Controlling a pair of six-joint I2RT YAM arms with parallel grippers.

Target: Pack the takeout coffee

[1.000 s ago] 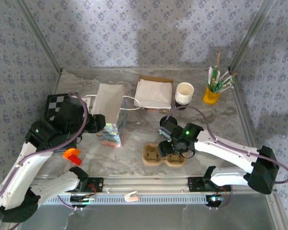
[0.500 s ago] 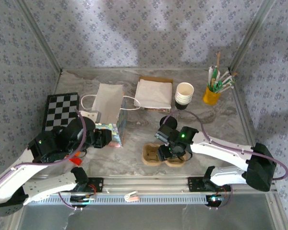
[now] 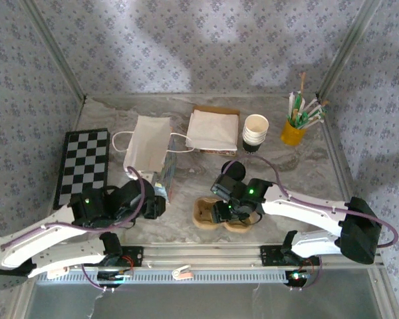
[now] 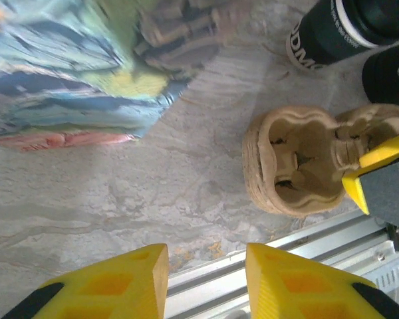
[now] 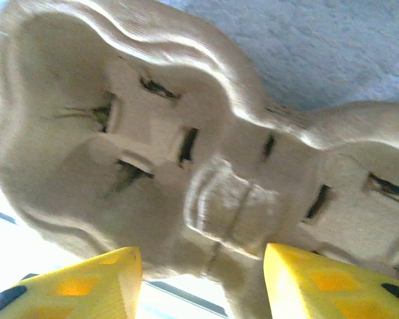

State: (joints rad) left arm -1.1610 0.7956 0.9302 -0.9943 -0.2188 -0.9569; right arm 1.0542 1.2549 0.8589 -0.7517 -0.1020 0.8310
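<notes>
Right gripper (image 5: 198, 258) apart over cup tray (image 5: 153, 100), hollows empty; left gripper (image 4: 205, 256) apart; takeout coffee (image 4: 316, 43) beside tray.

A two-hollow cup tray (image 3: 209, 216) sits front and centre on the surface (image 3: 292, 169). The right end effector (image 5: 199, 260) is over the tray, and the left end effector (image 4: 206, 258) is to its left. The takeout coffee (image 4: 316, 41) is just behind the tray. A checkerboard (image 3: 83, 166) lies at the left. Along the back, from left to right, are a paper bag (image 3: 149, 141), a napkin stack (image 3: 213, 128), a cup stack (image 3: 255, 131) and a stirrer holder (image 3: 293, 133). A printed pattern (image 4: 73, 73) is on the front of the bag.
</notes>
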